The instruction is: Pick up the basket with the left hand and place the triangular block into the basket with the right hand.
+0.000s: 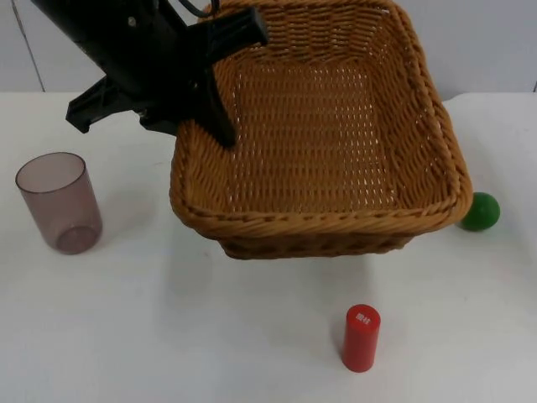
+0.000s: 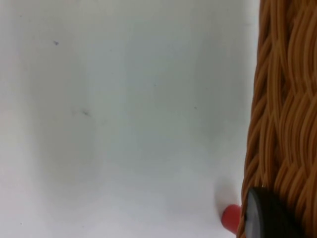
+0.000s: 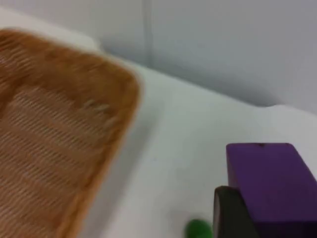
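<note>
White table (image 1: 168,336): left gripper (image 1: 220,126) jaws clamp basket (image 1: 319,143) rim; right gripper (image 3: 242,208) jaws pinch purple block (image 3: 270,178).

Translucent purple cup (image 1: 59,202) upright on white table (image 1: 210,336), red cylinder (image 1: 361,337) upright, green ball (image 1: 481,211), grey partition wall (image 1: 487,42) behind

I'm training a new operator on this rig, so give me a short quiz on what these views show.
1. True or false: the basket already holds a block.
2. Where does the left tool grip the basket? A: on its rim. B: on its underside. C: nowhere, it hangs apart from the basket.
3. Fill in: the block at the right tool is coloured ____.

Key: 1 false, the basket is empty. 2 A. 3 purple.
</note>
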You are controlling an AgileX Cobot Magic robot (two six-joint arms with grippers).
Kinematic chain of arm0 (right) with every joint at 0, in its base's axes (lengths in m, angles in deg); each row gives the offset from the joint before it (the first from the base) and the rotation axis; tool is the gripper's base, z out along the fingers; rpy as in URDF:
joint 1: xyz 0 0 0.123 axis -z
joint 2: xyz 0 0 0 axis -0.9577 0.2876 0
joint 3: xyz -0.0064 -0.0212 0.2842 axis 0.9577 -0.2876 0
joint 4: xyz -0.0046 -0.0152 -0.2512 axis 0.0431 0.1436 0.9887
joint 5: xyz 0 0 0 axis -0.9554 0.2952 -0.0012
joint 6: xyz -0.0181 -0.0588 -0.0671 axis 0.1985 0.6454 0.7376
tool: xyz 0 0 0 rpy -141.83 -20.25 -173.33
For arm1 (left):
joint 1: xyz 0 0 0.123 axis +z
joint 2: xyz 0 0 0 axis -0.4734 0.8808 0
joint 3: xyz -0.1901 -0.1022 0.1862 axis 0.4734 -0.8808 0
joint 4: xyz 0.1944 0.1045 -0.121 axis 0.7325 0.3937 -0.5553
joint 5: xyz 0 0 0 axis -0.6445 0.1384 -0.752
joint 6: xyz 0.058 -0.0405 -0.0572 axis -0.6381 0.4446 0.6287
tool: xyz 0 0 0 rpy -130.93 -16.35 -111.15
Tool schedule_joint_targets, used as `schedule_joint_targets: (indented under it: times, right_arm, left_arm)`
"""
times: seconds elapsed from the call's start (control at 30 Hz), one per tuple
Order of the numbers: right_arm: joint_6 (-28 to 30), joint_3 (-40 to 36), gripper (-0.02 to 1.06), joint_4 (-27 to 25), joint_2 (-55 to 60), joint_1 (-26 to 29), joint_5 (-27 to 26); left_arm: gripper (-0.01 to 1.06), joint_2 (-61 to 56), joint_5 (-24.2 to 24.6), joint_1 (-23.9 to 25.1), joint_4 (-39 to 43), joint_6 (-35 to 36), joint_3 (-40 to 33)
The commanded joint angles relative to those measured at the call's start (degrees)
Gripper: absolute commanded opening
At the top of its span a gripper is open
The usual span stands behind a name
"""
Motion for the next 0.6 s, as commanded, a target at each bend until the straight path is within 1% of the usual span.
schedule_joint_targets:
  times: [0.0, 0.07, 0.1, 0.13, 0.2, 0.23, 0.3, 0.33, 0.4, 0.43, 0.57]
  right_arm:
    - [-0.4, -3.5, 0.0, -0.6, -2.7, -3.3, -1.9]
    - [-1.8, -5.7, 0.0, -0.6, -3.3, -8.0, -4.1]
    - [-3.3, -6.5, 0.0, -0.4, -3.3, -10.6, -6.6]
    - [-3.3, -6.5, 0.0, -0.4, -3.3, -10.6, -6.6]
    - [-6.5, -7.8, 0.0, 0.3, -2.3, -16.8, -12.3]
    - [-8.6, -7.8, 0.0, 1.6, -1.4, -18.2, -13.6]
    - [-14.5, -7.8, 0.0, 5.5, 1.2, -20.7, -16.4]
    - [-14.5, -7.8, 0.0, 5.5, 1.2, -20.7, -16.4]
    - [-17.9, -7.8, 0.0, 8.2, 4.1, -21.8, -17.4]
    - [-18.5, -7.6, 0.0, 8.7, 5.8, -22.1, -17.4]
    - [-18.2, -6.5, 0.0, 8.8, 10.6, -22.1, -17.3]
  left_arm:
    - [0.0, -1.1, -1.2, -0.6, -2.0, -0.4, 0.2]
    - [0.0, -1.1, -1.9, -0.9, -1.9, -0.4, 0.2]
    - [0.0, -1.1, -2.3, -1.1, -1.9, -0.4, 0.2]
    - [0.0, -1.1, -2.3, -1.1, -1.9, -0.4, 0.2]
    - [0.0, -1.1, -2.5, -1.7, -2.0, -0.4, 0.2]
    - [0.0, -1.1, -2.5, -1.7, -2.1, -0.4, 0.2]
    - [0.0, -1.1, -2.5, -1.9, -2.1, -0.4, 0.2]
    - [0.0, -1.1, -2.5, -1.9, -2.1, -0.4, 0.2]
    - [0.0, -1.1, -2.4, -1.9, -2.1, -0.4, 0.2]
    - [0.0, -1.1, -2.4, -1.9, -2.1, -0.4, 0.2]
    - [0.0, -1.1, -2.4, -1.9, -2.1, -0.4, 0.2]
